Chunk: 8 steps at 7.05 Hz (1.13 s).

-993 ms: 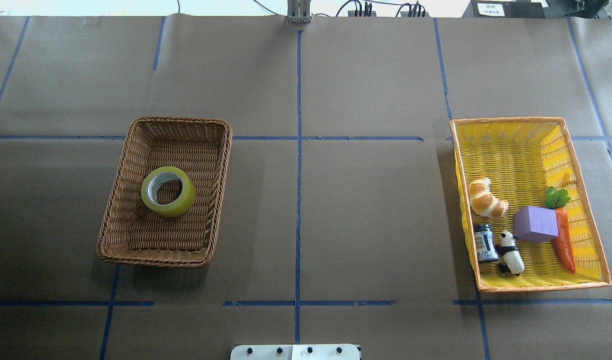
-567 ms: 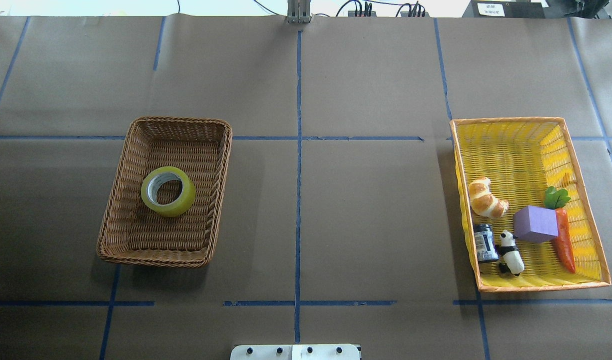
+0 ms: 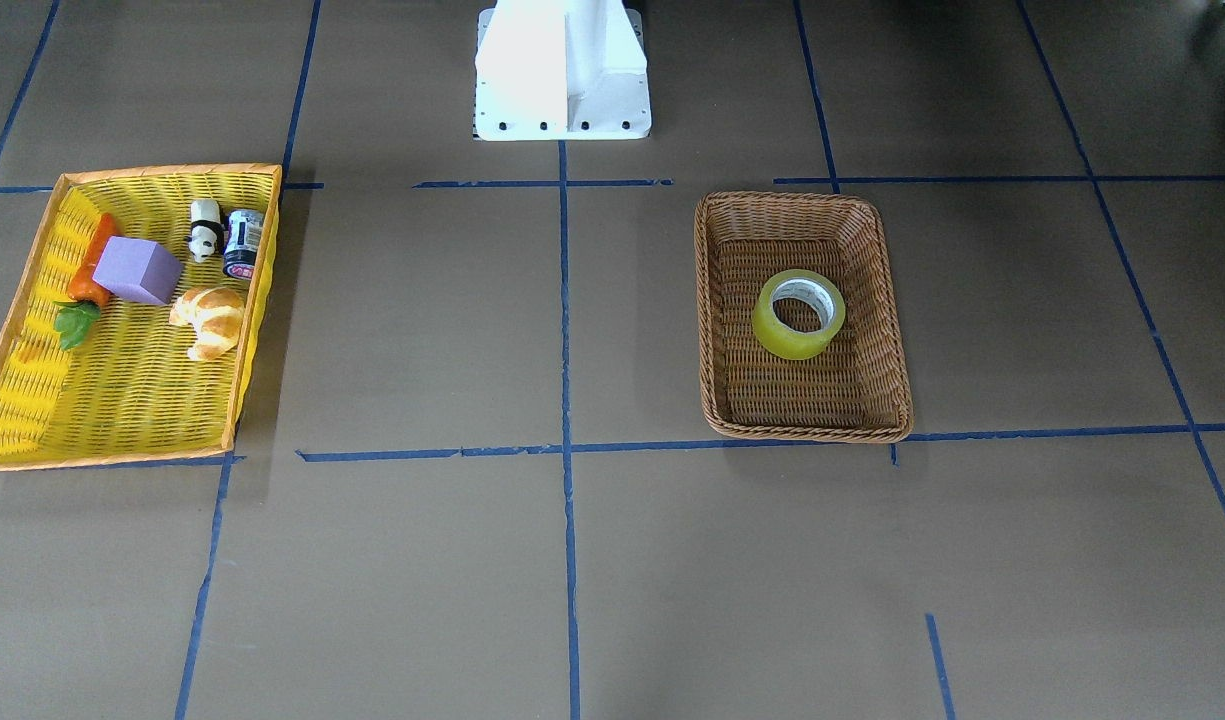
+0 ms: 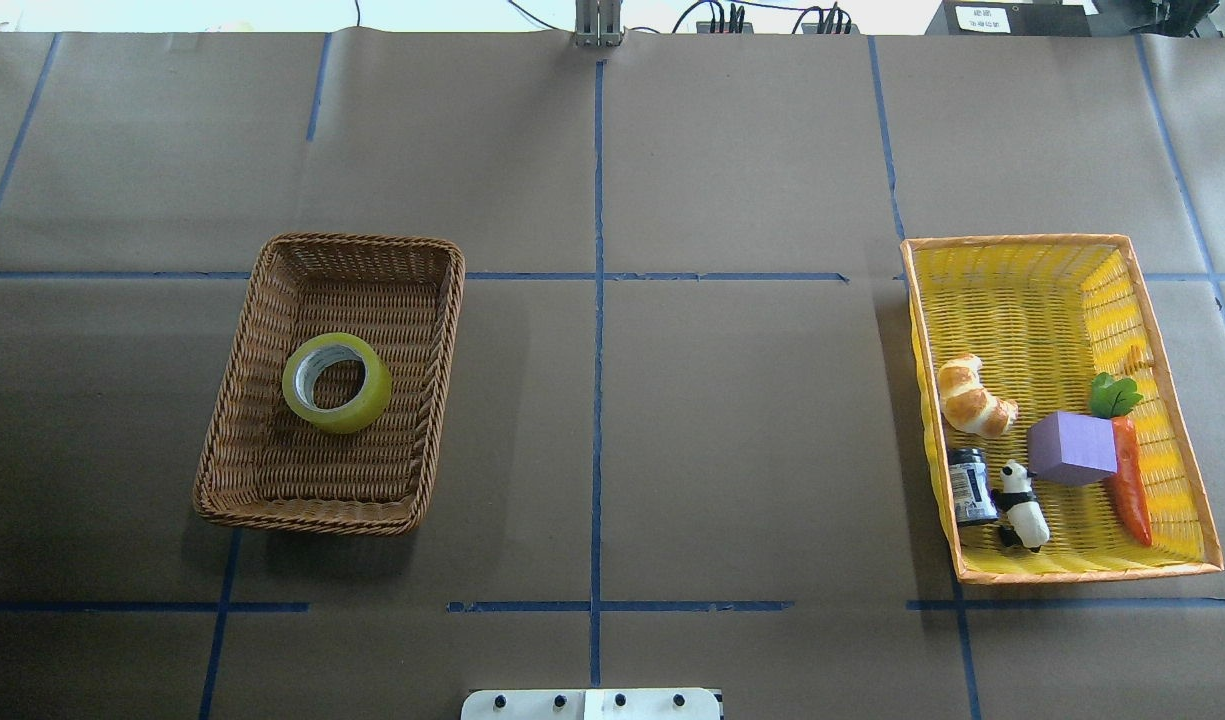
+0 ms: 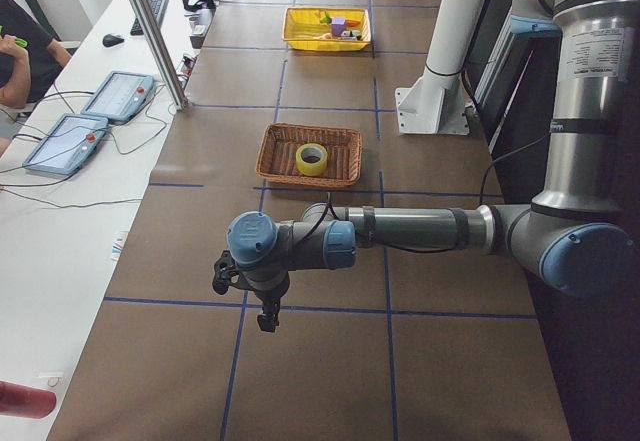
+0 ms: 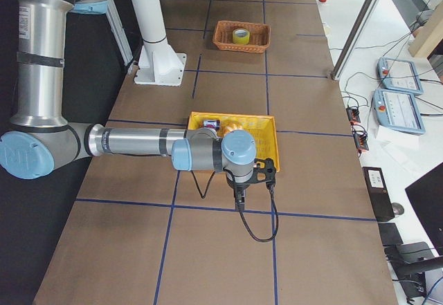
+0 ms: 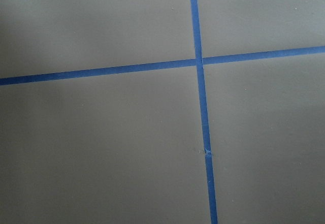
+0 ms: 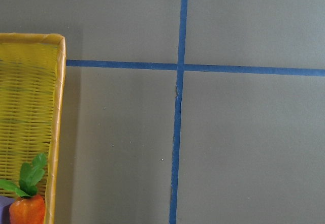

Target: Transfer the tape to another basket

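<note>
Inside the brown wicker basket (image 4: 362, 240), about midway across its floor, the tape (image 4: 337, 383) is lying flat with its white core facing up, touching none of the walls. The yellow basket (image 4: 1012, 240) is sitting well apart from the brown one, across a wide stretch of bare counter (image 4: 732, 430), and it is already holding a croissant (image 4: 972, 397), a purple block (image 4: 1072, 448), a carrot (image 4: 1130, 480), a panda figure (image 4: 1022, 505) and a small can (image 4: 970, 485). The left hand (image 5: 266, 321) is hanging over the counter well out from the brown basket, on the side away from the yellow one; the right hand (image 6: 239, 206) is hovering just past the yellow basket. Only the side views are showing them, so I cannot tell whether either hand is spread or closed. Judging by where they are, no reach is under way. If the roll is heading to the yellow basket, the trouble is likely starting at the pick: the roll looks too wide to span, so a finger is probably having to go down through the core, and a low tip could be catching in the weave and dragging the light basket along. The long carry is another risk, since one arm may not be reaching both baskets. A release from too high could be landing the roll on its edge and sending it rolling off among the crowded toys.
</note>
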Each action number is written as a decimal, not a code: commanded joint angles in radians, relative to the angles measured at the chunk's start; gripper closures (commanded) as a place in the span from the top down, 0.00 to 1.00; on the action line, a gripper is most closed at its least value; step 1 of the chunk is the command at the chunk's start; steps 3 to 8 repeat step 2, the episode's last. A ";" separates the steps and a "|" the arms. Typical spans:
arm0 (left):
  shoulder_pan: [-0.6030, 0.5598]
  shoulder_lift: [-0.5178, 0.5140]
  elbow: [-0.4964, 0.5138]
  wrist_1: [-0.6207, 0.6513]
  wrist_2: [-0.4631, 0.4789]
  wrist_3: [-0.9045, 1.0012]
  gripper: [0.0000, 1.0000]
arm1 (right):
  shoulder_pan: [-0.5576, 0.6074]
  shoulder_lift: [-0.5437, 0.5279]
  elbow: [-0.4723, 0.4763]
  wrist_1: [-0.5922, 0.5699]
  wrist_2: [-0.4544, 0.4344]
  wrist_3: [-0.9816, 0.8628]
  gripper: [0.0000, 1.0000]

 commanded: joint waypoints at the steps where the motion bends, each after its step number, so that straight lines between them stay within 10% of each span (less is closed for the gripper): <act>1: -0.001 0.000 -0.001 0.000 0.000 0.000 1.00 | 0.000 0.000 0.000 0.000 0.000 0.000 1.00; 8: -0.001 0.000 -0.001 0.000 0.000 0.000 1.00 | 0.000 0.000 0.002 0.000 0.000 0.000 1.00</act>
